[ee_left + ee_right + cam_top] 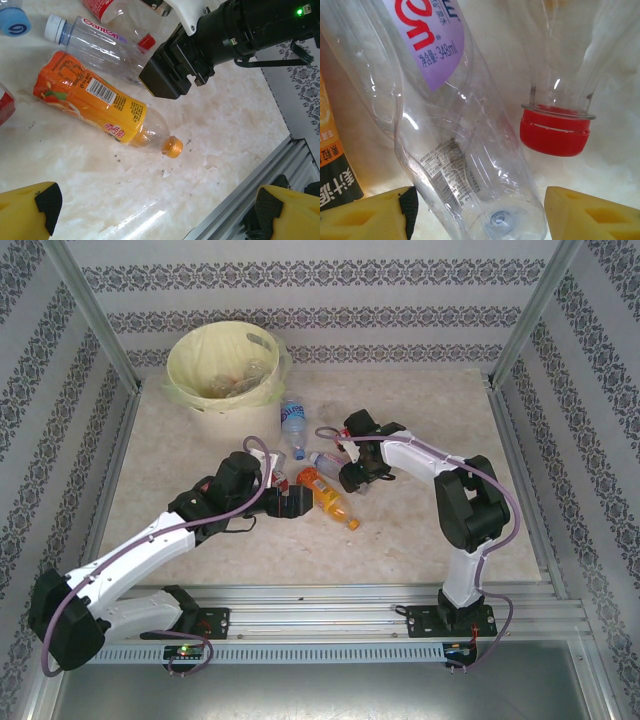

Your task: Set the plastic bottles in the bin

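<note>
Beside the orange bottle (90, 97): left end effector (160, 212), fingers spread wide, empty.
Right end effector (480, 215): open, straddling the purple-labelled bottle (470, 150) just behind the orange bottle.
Bin (175, 365): well behind the orange bottle.

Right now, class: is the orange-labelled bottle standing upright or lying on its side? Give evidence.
Lying on its side. The orange-labelled bottle rests lengthwise on the table, its orange cap pointing sideways.

One camera sits up high behind the two arms (140, 550) and looks down on the whole table (400, 530). The two wrist cameras look down from very close. All three see the orange bottle (90, 97).
</note>
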Motion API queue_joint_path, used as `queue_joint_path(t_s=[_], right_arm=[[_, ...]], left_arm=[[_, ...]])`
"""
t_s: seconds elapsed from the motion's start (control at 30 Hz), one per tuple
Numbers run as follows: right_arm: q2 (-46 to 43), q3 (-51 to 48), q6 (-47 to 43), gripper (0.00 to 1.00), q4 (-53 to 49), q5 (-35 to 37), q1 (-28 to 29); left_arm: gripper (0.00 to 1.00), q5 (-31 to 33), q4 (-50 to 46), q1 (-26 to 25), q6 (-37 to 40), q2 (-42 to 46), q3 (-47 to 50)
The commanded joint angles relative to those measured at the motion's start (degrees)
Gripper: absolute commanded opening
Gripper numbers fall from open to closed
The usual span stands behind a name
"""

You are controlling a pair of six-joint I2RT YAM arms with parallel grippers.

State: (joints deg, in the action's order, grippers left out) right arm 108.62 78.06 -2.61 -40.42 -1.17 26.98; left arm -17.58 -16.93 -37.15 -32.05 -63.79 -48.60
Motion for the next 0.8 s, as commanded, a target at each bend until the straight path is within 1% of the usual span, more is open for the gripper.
queue_joint_path(t_s=[0.0, 0.2, 0.37, 0.47, 0.57, 0.77], right_arm=[[2.1, 1.5, -1.4, 0.69, -0.1, -0.8, 0.2], [4.2, 2.4, -1.7, 0.73, -0.7, -1.6, 0.8], [4.9, 2.2, -1.5, 0.74, 0.0, -1.4, 0.8], [5.4, 2.1, -1.3, 0.69, 0.4, -1.1, 0.8], [5.3, 2.0, -1.3, 0.61, 0.5, -1.4, 0.8], [1.8, 0.2, -0.1, 0.52, 1.5, -1.4, 0.8]], left_arm=[[1.00, 0.1, 2.7, -0.9, -0.8, -0.6, 0.2], [1.00, 0.2, 3.1, -1.0, -0.8, -1.0, 0.6], [1.00, -0.2, 3.1, -1.0, -1.1, -1.7, 0.2], [1.00, -0.2, 3.2, -1.1, -2.0, -1.4, 0.7], [1.00, 0.2, 3.7, -1.0, -2.8, -0.4, 1.5], [1.00, 1.0, 3.8, -1.0, -4.7, 0.3, 1.6]])
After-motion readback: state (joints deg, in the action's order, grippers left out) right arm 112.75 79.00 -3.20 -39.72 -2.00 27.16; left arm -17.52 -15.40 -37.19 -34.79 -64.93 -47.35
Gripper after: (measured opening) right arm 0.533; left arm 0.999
